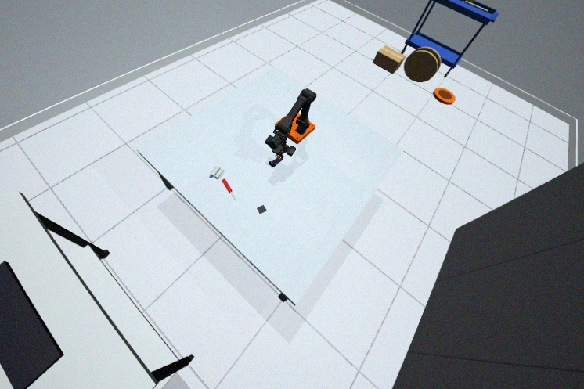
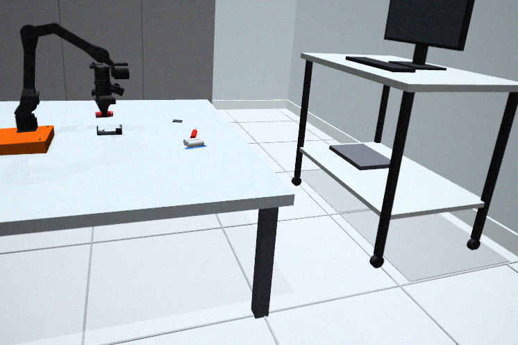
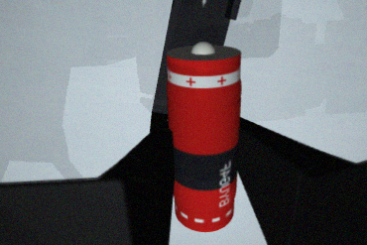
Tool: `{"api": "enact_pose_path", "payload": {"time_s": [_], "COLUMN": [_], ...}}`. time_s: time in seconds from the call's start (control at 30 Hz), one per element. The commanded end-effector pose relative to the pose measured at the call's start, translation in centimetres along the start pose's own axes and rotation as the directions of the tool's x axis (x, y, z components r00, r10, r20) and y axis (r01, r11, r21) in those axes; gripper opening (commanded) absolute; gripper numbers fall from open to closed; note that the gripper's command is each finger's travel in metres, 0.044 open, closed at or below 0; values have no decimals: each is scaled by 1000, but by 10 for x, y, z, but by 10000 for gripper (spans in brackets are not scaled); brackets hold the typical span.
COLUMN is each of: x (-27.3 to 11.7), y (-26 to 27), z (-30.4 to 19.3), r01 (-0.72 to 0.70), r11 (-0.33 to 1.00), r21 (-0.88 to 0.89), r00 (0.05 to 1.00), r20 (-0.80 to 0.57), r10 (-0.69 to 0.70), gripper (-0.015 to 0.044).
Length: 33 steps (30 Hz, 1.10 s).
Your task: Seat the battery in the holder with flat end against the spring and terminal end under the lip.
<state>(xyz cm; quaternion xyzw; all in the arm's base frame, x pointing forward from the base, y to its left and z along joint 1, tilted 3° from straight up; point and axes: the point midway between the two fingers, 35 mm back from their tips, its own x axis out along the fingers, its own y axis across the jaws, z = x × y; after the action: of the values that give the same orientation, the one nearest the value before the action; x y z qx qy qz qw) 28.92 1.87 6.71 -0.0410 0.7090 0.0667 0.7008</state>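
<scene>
My gripper (image 2: 104, 112) (image 3: 200, 129) is shut on the red battery (image 2: 110, 114) (image 3: 204, 108), around its middle. The battery is level in the exterior view, with a visible gap between it and the black holder (image 1: 272, 162) (image 2: 109, 132) (image 3: 195, 14) on the table below. In the wrist view the battery's terminal end points toward the holder's lip end at the top, and the holder's long axis is turned a little from the battery's. The battery and fingers hide the holder's spring end there. In the top view the gripper is over the holder, too small to judge alignment.
The arm's orange base (image 1: 306, 131) (image 2: 26, 141) stands behind the holder. Farther out on the table (image 1: 311, 232) (image 2: 151, 184) are a red-handled tool (image 1: 227, 185) (image 2: 193, 132), pale cylinders (image 1: 217, 171) (image 2: 195, 142) with a blue edge beneath, and a small dark square (image 1: 261, 209) (image 2: 177, 120).
</scene>
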Motion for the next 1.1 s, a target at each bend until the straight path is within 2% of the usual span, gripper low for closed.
{"api": "enact_pose_path", "payload": {"time_s": [0.0,0.07,0.3,1.07], "x": [-3,-4,-3,36], "y": [-4,-5,-5,-6], "z": [15,19,20,25], "r01": [0,-1,-1,-8], "r11": [984,970,967,972], "r21": [179,243,256,236], "r00": [1000,1000,1000,966], "r20": [5,5,13,254], "r10": [-1,-1,-2,-53], "gripper": [87,87,87,87]}}
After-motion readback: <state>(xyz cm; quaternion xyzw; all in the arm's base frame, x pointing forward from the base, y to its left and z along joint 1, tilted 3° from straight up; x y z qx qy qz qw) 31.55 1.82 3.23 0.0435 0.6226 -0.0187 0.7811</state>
